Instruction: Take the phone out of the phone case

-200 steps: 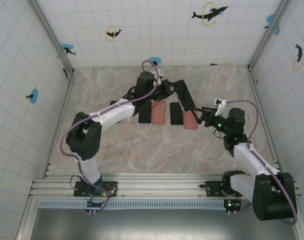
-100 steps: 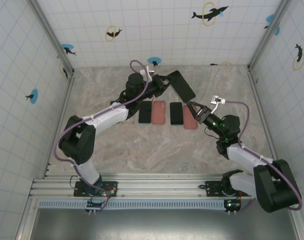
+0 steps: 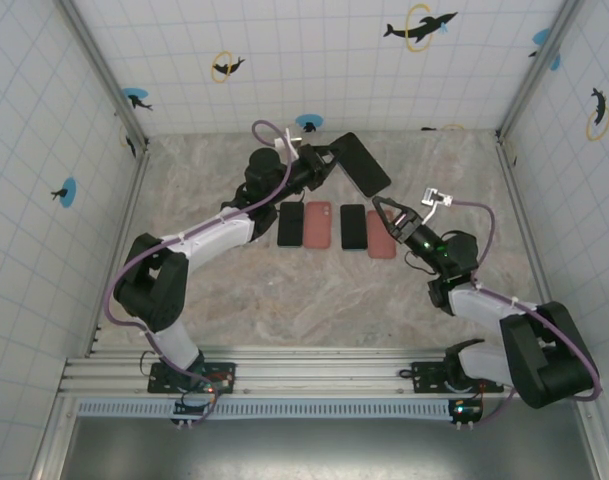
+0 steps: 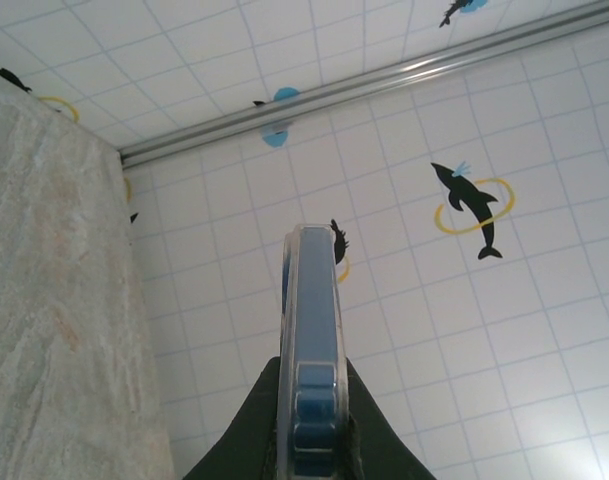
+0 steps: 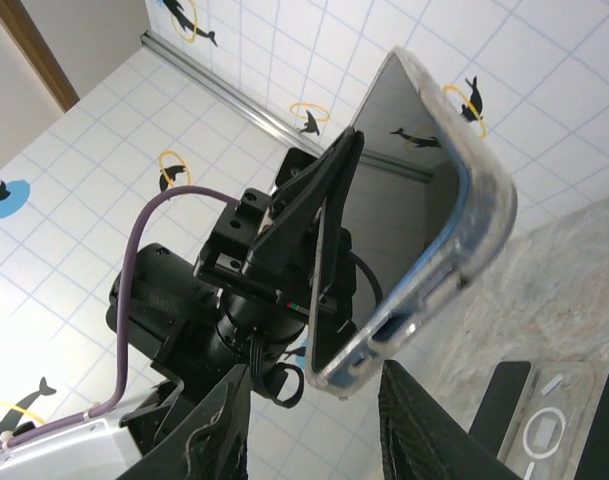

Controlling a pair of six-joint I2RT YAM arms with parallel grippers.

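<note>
Robot lab test cell. Box enclosure: white grid-tile walls (image 3: 314, 80) on the left, far and right sides, with bare metal posts (image 3: 102, 70) in the far corners. Dolphin stickers (image 3: 419, 27) with yellow rings or blue dots are scattered over the walls, same kind in both wrist views. Table (image 3: 284, 300) is a marble-look slab. Slotted aluminium rail (image 3: 314, 368) runs along the near edge, with left arm (image 3: 209, 235) and right arm (image 3: 494, 310) bolted to it side by side. Purple cable (image 3: 134, 262) looped loose along each arm. Small indicator lights glow at the bases (image 3: 184, 378).
</note>
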